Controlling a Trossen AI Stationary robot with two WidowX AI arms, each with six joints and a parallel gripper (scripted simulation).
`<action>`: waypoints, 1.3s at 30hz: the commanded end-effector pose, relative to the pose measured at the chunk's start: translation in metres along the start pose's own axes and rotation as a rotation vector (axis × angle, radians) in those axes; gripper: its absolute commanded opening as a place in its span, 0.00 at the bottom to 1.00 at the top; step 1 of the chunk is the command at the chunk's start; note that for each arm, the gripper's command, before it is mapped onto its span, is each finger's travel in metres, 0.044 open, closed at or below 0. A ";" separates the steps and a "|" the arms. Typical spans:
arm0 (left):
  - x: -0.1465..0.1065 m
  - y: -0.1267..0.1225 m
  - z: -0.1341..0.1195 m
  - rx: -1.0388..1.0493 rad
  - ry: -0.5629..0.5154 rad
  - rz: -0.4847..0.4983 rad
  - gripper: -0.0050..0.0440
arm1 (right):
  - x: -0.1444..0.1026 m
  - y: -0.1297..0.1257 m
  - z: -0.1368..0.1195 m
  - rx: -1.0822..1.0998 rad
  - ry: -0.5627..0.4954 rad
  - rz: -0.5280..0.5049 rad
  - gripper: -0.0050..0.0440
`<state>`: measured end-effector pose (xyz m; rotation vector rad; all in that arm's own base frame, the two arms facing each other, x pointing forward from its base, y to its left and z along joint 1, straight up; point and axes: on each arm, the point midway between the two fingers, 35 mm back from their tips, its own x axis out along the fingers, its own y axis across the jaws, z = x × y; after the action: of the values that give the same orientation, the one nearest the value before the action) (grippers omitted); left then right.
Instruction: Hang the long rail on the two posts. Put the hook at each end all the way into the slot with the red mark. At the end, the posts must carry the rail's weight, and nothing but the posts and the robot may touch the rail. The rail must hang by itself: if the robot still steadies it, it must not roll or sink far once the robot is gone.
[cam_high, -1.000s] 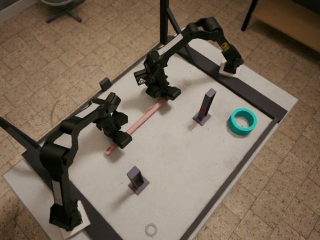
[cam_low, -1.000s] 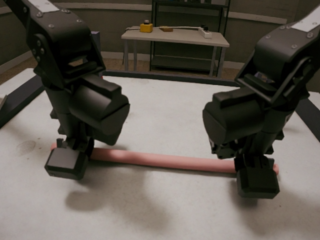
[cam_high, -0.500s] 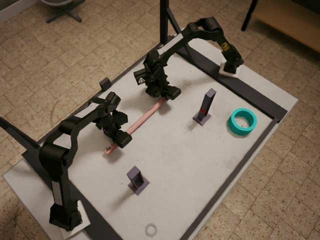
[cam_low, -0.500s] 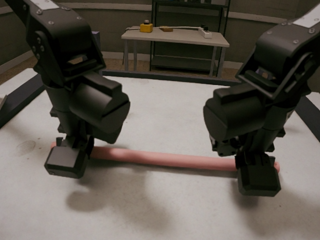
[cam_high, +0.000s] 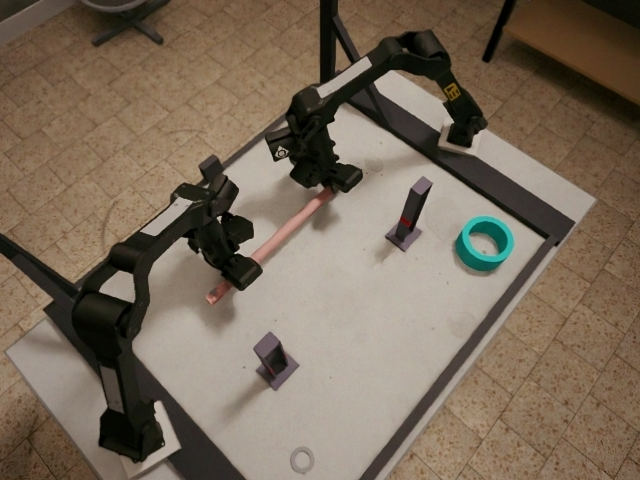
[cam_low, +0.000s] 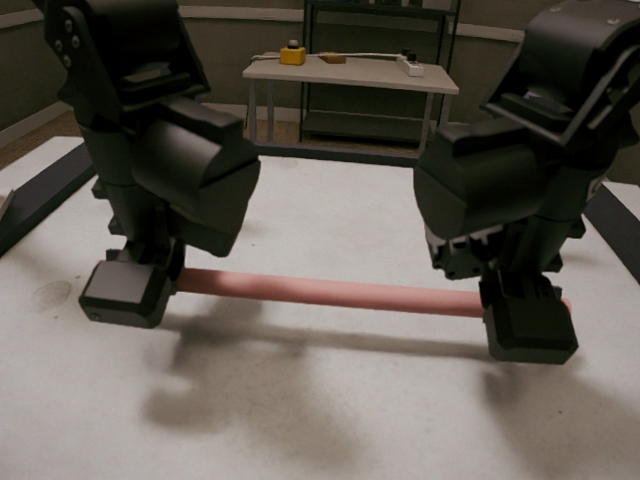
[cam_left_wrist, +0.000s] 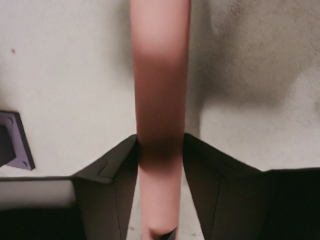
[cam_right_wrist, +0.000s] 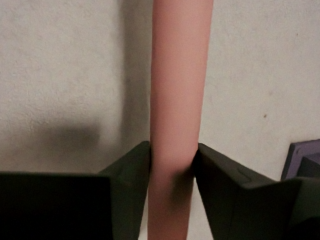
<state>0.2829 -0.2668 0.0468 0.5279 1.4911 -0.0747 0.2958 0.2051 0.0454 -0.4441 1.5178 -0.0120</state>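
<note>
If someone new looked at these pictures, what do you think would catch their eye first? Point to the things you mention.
Probably the bright teal ring (cam_high: 478, 261), standing out near the table's edge in the top view. Next comes the long pink rail (cam_high: 294, 224) (cam_low: 330, 295) (cam_left_wrist: 160, 100) (cam_right_wrist: 177, 75), held off the table between two black arms (cam_high: 382, 59) (cam_low: 175, 162), then perhaps the red mark (cam_high: 405, 221) low on one purple-grey post (cam_high: 413, 204).
</note>
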 end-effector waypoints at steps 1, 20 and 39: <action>-0.031 0.004 0.001 -0.007 -0.040 -0.026 0.00 | -0.025 -0.004 0.003 0.008 -0.035 0.019 0.00; -0.038 0.006 0.000 -0.007 -0.040 -0.026 0.00 | -0.030 -0.006 0.002 0.008 -0.035 0.019 0.00; -0.037 0.015 0.001 0.004 -0.040 -0.346 0.00 | -0.029 -0.015 0.003 -0.001 -0.037 0.340 0.00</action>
<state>0.2835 -0.2637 0.0660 0.3293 1.5656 -0.2861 0.2979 0.2014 0.0629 -0.2395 1.5696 0.2044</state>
